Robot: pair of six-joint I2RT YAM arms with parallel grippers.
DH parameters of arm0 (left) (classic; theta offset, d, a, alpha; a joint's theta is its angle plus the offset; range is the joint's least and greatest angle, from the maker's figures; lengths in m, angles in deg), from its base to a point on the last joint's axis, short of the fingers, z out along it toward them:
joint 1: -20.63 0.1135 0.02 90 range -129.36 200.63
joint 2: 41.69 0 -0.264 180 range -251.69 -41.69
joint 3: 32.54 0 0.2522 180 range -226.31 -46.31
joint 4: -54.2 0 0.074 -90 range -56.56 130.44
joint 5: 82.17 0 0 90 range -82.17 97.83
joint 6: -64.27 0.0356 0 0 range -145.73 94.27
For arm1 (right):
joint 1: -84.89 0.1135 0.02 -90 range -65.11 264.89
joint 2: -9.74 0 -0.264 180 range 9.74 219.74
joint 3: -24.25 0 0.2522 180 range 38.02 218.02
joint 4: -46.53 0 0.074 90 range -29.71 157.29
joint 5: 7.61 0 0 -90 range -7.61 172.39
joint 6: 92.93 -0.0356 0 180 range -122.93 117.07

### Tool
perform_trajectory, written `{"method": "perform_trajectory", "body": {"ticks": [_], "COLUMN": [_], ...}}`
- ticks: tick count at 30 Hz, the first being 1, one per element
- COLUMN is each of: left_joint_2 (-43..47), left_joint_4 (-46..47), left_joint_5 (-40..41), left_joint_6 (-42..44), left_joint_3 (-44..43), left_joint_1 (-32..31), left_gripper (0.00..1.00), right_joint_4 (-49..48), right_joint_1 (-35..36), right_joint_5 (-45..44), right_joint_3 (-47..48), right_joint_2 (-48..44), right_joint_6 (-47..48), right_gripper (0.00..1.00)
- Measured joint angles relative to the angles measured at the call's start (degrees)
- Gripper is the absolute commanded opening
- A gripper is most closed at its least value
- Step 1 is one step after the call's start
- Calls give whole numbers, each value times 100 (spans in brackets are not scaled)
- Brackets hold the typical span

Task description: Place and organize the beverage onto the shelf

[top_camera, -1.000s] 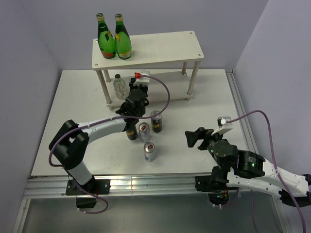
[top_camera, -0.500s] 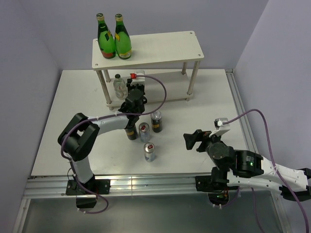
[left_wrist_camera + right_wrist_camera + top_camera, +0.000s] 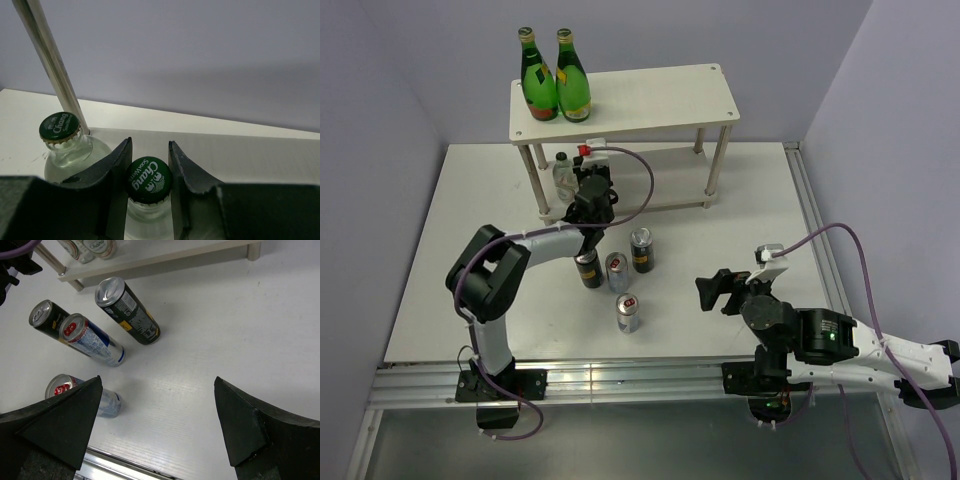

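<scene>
Table and shelf, top view
White table (image 3: pixel 750 220), cream two-tier shelf (image 3: pixel 650 95) at its far edge. Top board, left end: two green bottles (image 3: pixel 538 85) (image 3: pixel 572 85). Lower board, left end: clear bottle (image 3: pixel 563 175), second clear bottle (image 3: pixel 147 182) just beside it. Table middle, near the shelf: two black cans (image 3: pixel 641 250) (image 3: pixel 587 268), two silver cans (image 3: pixel 617 271) (image 3: pixel 628 312), all upright.
</scene>
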Motion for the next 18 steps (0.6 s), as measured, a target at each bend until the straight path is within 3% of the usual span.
{"method": "perform_trajectory", "body": {"ticks": [5, 8, 11, 14, 18], "left_joint_2": [-90, -136, -144, -144, -144], "left_joint_4": [-87, -151, -151, -116, -136], "left_joint_5": [-13, -4, -11, -9, -4], "left_joint_6": [-85, -94, -125, -195, -267], "left_joint_3": [-146, -236, -372, -505, -522], "left_joint_1": [68, 72, 83, 85, 87], "left_gripper": [27, 55, 77, 83, 85], "right_joint_4": [11, 13, 17, 28, 46], "right_joint_1": [9, 28, 39, 57, 94], "right_joint_5": [-24, -37, -50, -90, -129], "right_joint_3": [0, 0, 0, 0, 0], "right_joint_2": [13, 13, 13, 13, 13], "right_joint_6": [-15, -24, -44, -70, -96], "right_gripper": [100, 100, 100, 100, 100]}}
